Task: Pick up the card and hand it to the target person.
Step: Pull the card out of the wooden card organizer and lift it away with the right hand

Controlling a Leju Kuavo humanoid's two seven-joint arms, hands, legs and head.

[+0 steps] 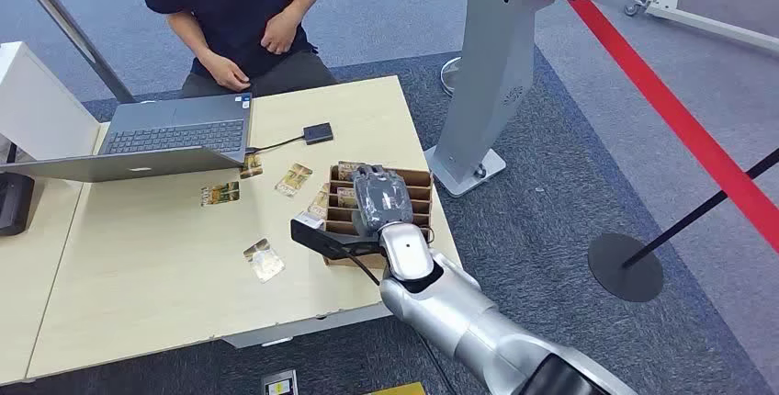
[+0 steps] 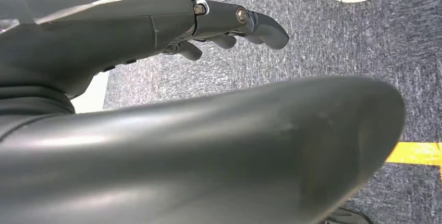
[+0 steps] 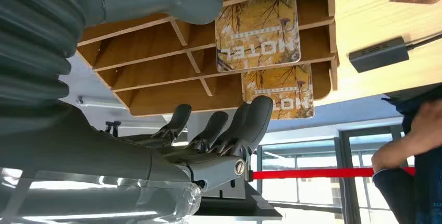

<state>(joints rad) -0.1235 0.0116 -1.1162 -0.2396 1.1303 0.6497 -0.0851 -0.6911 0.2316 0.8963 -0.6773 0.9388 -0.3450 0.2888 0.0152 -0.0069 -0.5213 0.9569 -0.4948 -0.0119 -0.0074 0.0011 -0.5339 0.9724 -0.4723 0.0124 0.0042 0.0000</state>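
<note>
So the cards are standing on edge in the slots of a wooden rack (image 1: 418, 195) at the near right corner of the desk (image 1: 138, 266), and in the right wrist view you can see two of them, the "HOTEL" card (image 3: 258, 31) in one slot and a second card (image 3: 284, 86) in the slot next to it. Their faces run along the slot dividers, so the thin top edge is what's on offer for a pinch. The right hand (image 1: 381, 197) sits right over the rack, and its fingers (image 3: 250, 120) hang apart just short of that second card with nothing between them, so it's empty and spread. My guess is it needs to come down along the slot line, thumb on one face and fingers on the other. A few loose cards (image 1: 220, 194) lie flat further left on the desk near the laptop (image 1: 170, 138), but the rack ones are much closer. The left hand (image 2: 219, 26) hangs by the floor, fingers loosely apart and holding nothing, so it's out of this. The person (image 1: 239, 9) sits across the far side of the desk, hands in lap.
</note>
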